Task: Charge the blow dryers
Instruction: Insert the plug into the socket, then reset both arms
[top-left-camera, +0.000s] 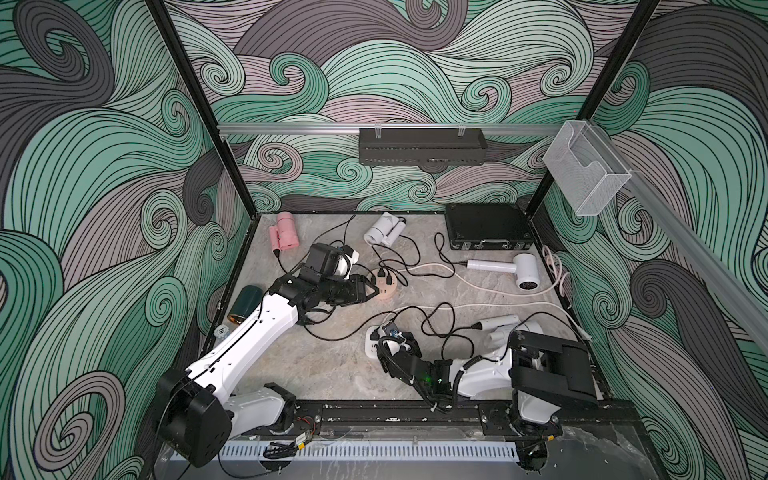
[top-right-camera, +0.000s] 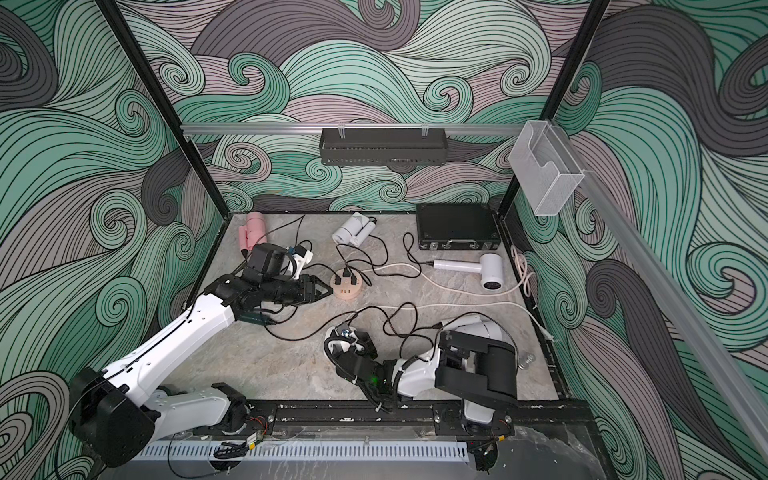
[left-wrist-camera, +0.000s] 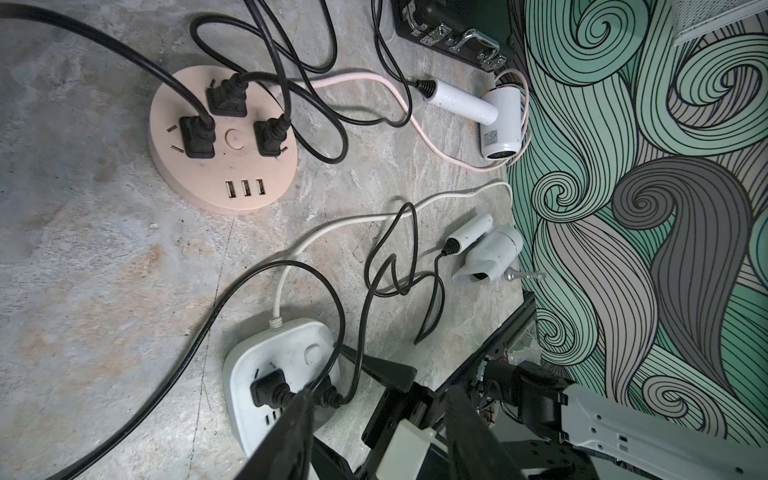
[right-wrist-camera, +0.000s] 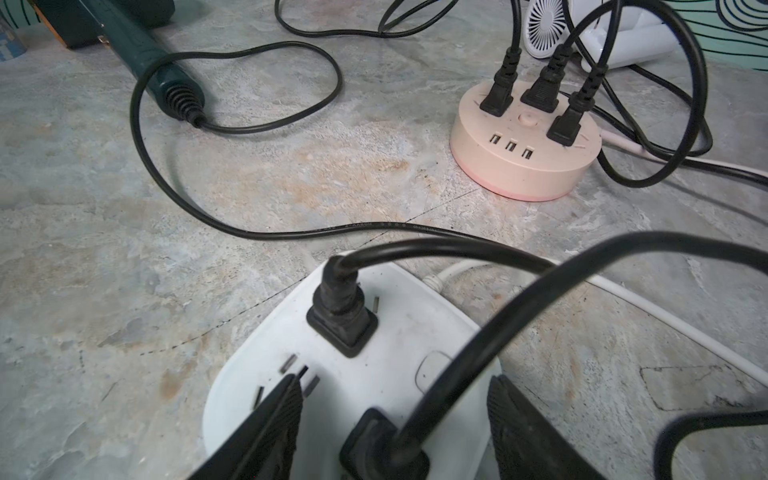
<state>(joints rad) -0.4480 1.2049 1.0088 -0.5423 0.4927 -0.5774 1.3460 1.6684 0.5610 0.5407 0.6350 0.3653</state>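
Two black plugs sit in the square white socket block (right-wrist-camera: 415, 307): one upright at its middle (right-wrist-camera: 340, 320), the other at its near edge (right-wrist-camera: 382, 449). The right claw (right-wrist-camera: 397, 386) hangs over that near plug with its jaws spread to either side, pinching nothing.

A white dryer (top-left-camera: 498, 328) lies near the block, its cord looping toward it. The dark green dryer (top-left-camera: 245, 305) lies well apart from the block, on the opposite side. Beyond the block stands a round peach hub (top-left-camera: 384, 286) with three plugs seated. The left claw (top-left-camera: 373, 290) hovers just beside the hub, jaws spread and empty. Farther from the block again are a pink dryer (top-left-camera: 284, 235), a folded white dryer (top-left-camera: 382, 233) and a third white dryer (top-left-camera: 515, 266) next to a black case (top-left-camera: 486, 230), all on the grey desk (top-left-camera: 332, 365).

Five plugs for five dryers look seated, so the step in hand appears to be letting go of the last plug. The next move calls for lifting the right claw straight away from the block, clear of the cord arching across its jaws, so nothing tugs the plug loose.
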